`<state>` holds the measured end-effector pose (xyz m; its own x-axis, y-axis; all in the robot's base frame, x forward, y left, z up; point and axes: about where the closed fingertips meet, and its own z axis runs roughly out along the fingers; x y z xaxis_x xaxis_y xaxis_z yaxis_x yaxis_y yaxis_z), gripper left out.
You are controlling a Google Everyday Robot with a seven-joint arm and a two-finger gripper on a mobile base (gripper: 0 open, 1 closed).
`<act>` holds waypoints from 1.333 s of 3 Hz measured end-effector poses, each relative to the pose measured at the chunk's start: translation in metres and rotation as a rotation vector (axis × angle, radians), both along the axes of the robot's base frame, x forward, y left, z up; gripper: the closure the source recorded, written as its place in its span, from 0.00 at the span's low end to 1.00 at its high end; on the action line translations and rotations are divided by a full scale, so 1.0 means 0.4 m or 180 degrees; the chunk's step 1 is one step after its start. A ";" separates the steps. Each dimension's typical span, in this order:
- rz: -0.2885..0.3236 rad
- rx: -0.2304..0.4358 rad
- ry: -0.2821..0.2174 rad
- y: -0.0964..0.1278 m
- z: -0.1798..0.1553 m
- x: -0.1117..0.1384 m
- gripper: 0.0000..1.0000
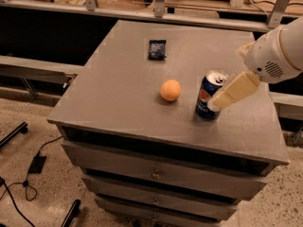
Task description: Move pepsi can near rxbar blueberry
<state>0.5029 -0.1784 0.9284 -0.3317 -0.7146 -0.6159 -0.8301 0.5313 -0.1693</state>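
Found the pepsi can [205, 97] upright toward the table's [109, 93] front right corner, with the hand [218, 102] reaching in from the right edge against its right side; it was spread, not pinching. Noted an orange fruit [170, 90] just left. Spotted the rxbar blueberry [157, 49] flat near the far edge, well apart.

— Where does the one camera sit?
— High on the near side, looking down and away across the grey drawer cabinet [113, 93] toward the far railing [118, 11].
— How close?
— Middling: the whole top, the drawer fronts and the floor [28, 126] at left all fit. The gripper [218, 100] shows at right, by the pepsi can [206, 91].
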 end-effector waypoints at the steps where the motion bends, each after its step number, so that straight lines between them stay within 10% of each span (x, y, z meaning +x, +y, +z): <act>1: -0.0110 0.0127 0.0090 0.042 -0.034 0.012 0.00; 2: -0.0112 0.0107 0.0163 0.077 -0.053 0.011 0.00; 4: -0.0092 0.0104 0.0169 0.086 -0.055 0.011 0.48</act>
